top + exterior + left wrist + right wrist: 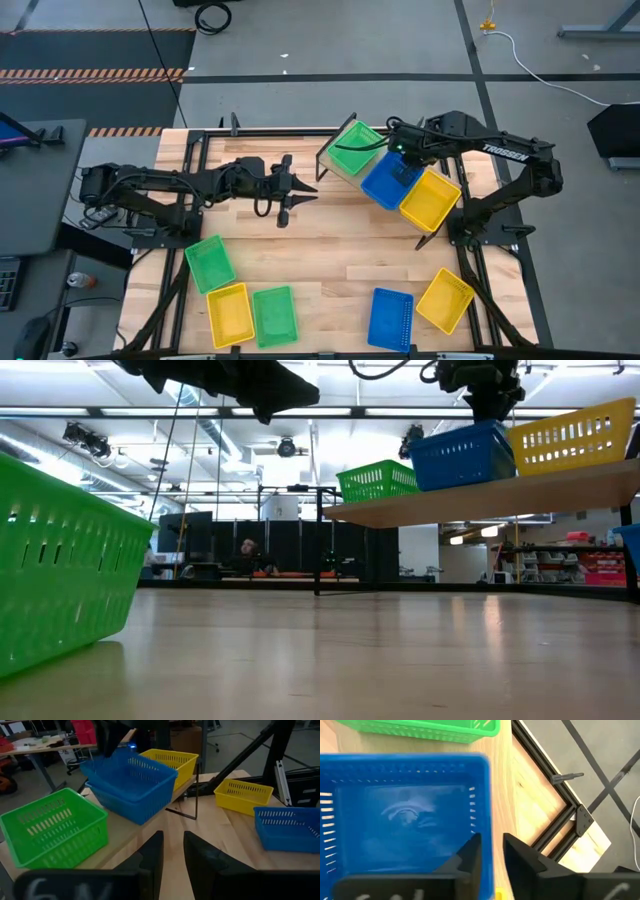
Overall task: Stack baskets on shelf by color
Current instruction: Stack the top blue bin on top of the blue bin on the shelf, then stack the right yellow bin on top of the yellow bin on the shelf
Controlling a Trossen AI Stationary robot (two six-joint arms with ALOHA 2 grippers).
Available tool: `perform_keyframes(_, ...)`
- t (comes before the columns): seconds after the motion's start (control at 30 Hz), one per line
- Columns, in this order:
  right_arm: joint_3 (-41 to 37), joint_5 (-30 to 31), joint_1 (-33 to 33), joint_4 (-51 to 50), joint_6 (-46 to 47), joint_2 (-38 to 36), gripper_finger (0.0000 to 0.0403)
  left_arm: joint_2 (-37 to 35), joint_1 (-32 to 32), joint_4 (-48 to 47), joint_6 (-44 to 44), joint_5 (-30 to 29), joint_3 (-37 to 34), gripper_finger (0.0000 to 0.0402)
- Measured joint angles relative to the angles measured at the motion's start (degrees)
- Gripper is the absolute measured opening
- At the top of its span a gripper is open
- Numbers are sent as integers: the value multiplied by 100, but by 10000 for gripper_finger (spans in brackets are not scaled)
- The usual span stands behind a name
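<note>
The right gripper point(491, 855) is seen opening around the rim of the blue basket point(388, 179), which is stacked on the shelf point(480, 495) between a green basket point(355, 150) and a yellow basket point(430, 198). The left gripper point(303, 196), fingers slightly apart, is held mid-table.

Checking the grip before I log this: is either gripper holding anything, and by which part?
The right gripper holds nothing, its fingers open around the rim of the top blue basket on the shelf; the left gripper holds nothing.
</note>
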Motion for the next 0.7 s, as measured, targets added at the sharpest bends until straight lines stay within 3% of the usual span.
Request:
perform_keyframes(0.3,0,42,0,-4,122,0,159,0,0,-52,0,-4,2,80)
perform_keyframes(0.47,1,-40,72,-106,300,0,163,0,0,-148,-2,-9,2,78)
perform_keyframes(0.7,2,-724,377,-203,784,-4,161,0,0,-140,0,-9,2,78)
